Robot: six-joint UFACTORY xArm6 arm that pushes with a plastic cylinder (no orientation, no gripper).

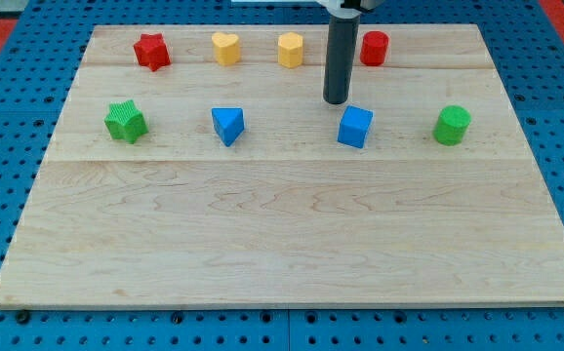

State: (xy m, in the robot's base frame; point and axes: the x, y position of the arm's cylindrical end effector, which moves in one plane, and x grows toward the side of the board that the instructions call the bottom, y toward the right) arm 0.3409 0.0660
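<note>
Hovering tool (pixel 336 100) just above blue cube (pixel 355 127)

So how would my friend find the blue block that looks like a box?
Start at the wooden board and find the lower of its two rows of blocks. The blue cube is third from the view's left, just below my tip. Its blue neighbour, the blue triangle, is pointed; the green cylinder is round.

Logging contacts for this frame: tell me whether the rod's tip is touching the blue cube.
Apart. The camera view shows my tip just above and left of the blue cube, with a thin strip of bare board between them.
</note>
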